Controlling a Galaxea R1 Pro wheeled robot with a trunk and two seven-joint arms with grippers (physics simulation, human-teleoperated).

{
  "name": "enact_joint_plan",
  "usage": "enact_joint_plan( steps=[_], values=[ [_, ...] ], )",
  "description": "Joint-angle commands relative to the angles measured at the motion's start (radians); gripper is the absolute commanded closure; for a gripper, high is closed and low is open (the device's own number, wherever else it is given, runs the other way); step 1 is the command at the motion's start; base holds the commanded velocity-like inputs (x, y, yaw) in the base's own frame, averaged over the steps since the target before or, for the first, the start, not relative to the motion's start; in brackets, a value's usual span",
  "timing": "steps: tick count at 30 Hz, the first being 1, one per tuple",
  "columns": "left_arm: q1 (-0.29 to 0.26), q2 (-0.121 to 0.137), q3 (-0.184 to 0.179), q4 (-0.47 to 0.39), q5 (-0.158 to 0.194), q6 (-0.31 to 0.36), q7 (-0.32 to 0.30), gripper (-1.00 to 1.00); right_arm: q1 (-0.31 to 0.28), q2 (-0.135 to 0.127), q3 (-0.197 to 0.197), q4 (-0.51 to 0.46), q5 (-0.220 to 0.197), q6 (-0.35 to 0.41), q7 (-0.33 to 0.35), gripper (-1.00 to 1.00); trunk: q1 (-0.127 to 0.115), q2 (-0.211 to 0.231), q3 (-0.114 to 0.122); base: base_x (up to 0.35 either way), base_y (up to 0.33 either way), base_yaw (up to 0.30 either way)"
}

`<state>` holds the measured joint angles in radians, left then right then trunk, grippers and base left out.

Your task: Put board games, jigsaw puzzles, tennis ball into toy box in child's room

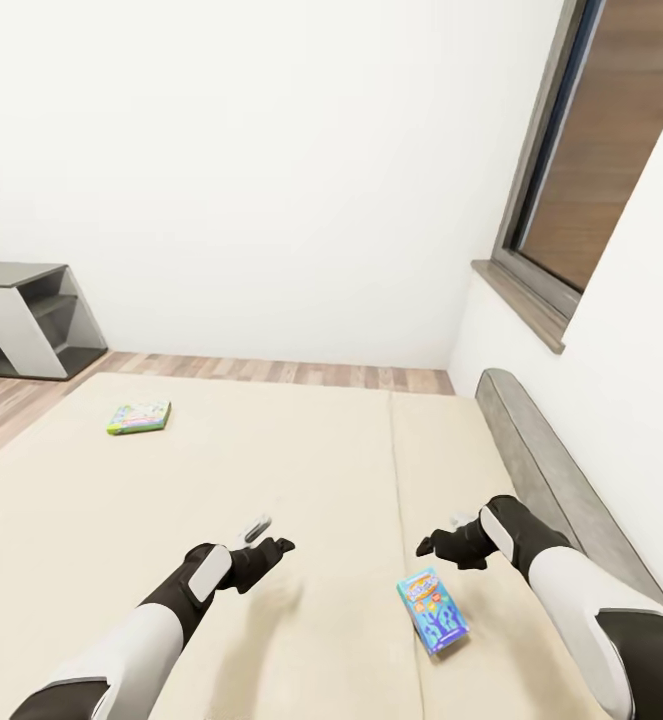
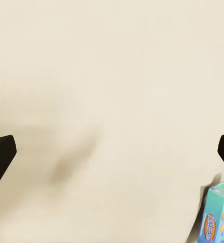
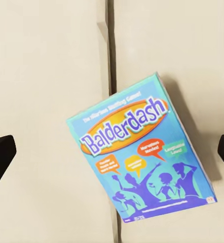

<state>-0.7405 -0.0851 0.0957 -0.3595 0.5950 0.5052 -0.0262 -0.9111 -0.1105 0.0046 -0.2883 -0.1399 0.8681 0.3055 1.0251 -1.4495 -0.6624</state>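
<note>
A small blue Balderdash board game (image 1: 433, 610) with cartoon figures lies flat on the cream mattress of the bed (image 1: 271, 470), just below my right gripper (image 1: 433, 545). In the right wrist view the box (image 3: 142, 157) sits between the wide-apart fingertips (image 3: 0, 154), so this gripper is open above it. My left gripper (image 1: 271, 548) hovers open over bare mattress, with a corner of the blue box (image 2: 218, 212) showing at the side of its wrist view. A second game box (image 1: 139, 417), green-edged and multicoloured, lies at the far left of the bed.
A padded grey headboard (image 1: 541, 460) runs along the bed's right side under a window (image 1: 601, 170). A dark-grey shelf cabinet (image 1: 26, 320) stands at the far left on the wood plank floor (image 1: 271, 370). White walls close the room behind.
</note>
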Motion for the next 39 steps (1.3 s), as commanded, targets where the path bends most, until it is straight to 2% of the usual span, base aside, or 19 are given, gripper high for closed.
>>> enact_joint_plan(
  steps=[1, 8, 20, 39],
  values=[
    [0.0, -0.001, 0.008, -0.001, -0.002, 0.006, -0.002, -1.0, 0.0, -0.002, 0.0, -0.001, -0.006, 0.005, -0.002, -1.0, 0.0, 0.0, -0.001, 0.0, 0.0, 0.029],
    [0.0, -0.001, 0.009, -0.001, -0.003, 0.006, -0.002, -1.0, 0.0, -0.005, 0.0, -0.002, -0.007, 0.006, -0.004, -1.0, 0.0, 0.0, -0.004, 0.0, 0.0, -0.054],
    [0.001, -0.001, 0.009, -0.001, -0.003, 0.003, -0.003, -1.0, 0.0, -0.003, 0.0, -0.003, -0.009, 0.005, -0.005, -1.0, 0.0, 0.0, -0.004, 0.0, 0.0, -0.204],
    [0.006, -0.001, 0.009, -0.001, -0.003, -0.003, -0.003, -1.0, 0.0, -0.002, 0.0, -0.003, -0.009, 0.005, -0.005, -1.0, 0.0, 0.0, -0.004, 0.0, 0.0, -0.019]
  ],
)
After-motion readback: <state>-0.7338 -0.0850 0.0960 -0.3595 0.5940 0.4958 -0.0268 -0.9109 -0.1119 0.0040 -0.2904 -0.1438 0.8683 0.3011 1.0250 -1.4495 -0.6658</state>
